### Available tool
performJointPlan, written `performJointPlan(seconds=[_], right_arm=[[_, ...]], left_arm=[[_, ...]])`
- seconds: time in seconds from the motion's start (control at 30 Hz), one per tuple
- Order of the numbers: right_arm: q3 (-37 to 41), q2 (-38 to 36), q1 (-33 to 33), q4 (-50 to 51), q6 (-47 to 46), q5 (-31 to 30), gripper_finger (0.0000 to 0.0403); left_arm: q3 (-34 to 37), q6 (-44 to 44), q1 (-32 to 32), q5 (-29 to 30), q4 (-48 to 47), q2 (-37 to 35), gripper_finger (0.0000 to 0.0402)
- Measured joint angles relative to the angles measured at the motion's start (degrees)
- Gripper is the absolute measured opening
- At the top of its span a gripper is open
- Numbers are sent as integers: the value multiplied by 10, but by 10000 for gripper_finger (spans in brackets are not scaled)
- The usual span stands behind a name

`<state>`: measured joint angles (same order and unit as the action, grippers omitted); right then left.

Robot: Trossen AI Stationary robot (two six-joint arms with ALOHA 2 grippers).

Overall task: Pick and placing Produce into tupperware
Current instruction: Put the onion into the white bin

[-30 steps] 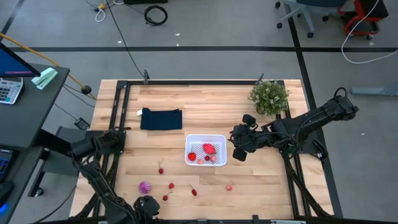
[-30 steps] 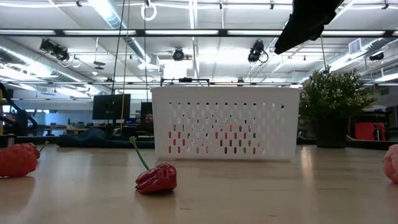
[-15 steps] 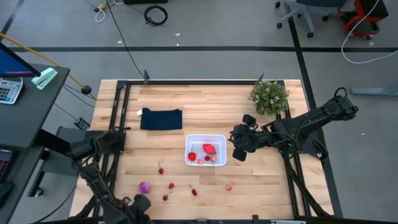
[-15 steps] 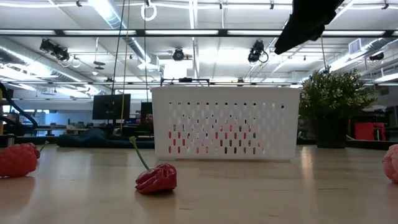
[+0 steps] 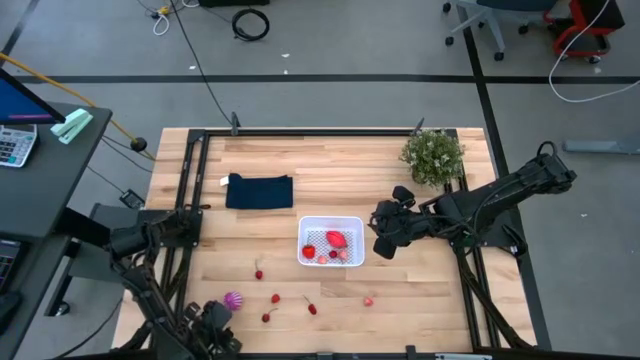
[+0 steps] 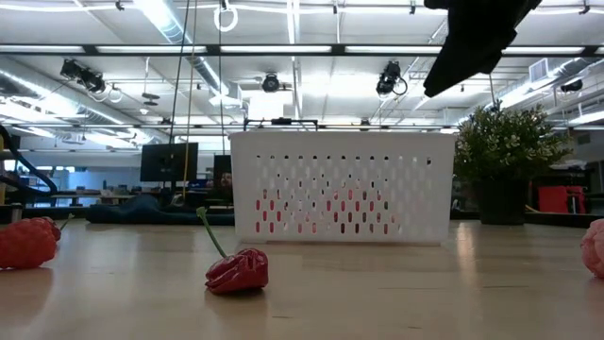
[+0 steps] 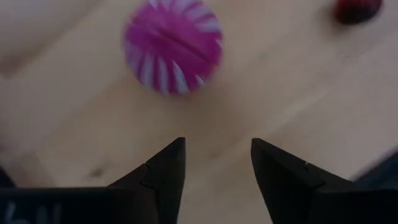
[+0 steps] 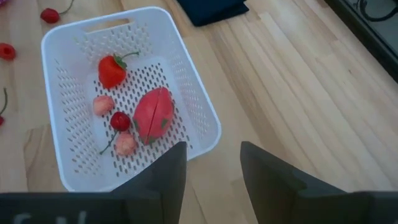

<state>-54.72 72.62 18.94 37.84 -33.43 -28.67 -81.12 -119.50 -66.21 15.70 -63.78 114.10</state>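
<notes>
Currently both sets of jaws stand apart and empty. Left gripper [image 7: 214,165] hovers at the table's near-left edge, its fingers [image 7: 168,168] parted just short of the purple ribbed ball [image 7: 172,46], not touching it. Right gripper [image 8: 211,168] hangs just right of the white tupperware [image 8: 199,118], holding nothing. Inside the tupperware lie a large red piece [image 8: 153,114], a strawberry [image 8: 111,70] and small pinkish bits [image 8: 103,104]. More red produce [image 5: 275,298] sits scattered on the table [image 5: 420,290] nearer than the tupperware.
</notes>
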Motion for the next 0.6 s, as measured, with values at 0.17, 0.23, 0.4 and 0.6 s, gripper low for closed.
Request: performJointPlan(seconds=[0.17, 0.23, 0.4, 0.6], right_arm=[[2, 0, 0, -2, 0, 0, 160], [2, 0, 0, -2, 0, 0, 160], [2, 0, 0, -2, 0, 0, 160], [2, 0, 0, -2, 0, 0, 160]], left_arm=[[0, 6, 11, 4, -73, 0, 241], [0, 6, 16, 7, -93, 0, 257], [0, 9, 28, 29, -78, 0, 284], [0, 36, 42, 52, -70, 15, 289]])
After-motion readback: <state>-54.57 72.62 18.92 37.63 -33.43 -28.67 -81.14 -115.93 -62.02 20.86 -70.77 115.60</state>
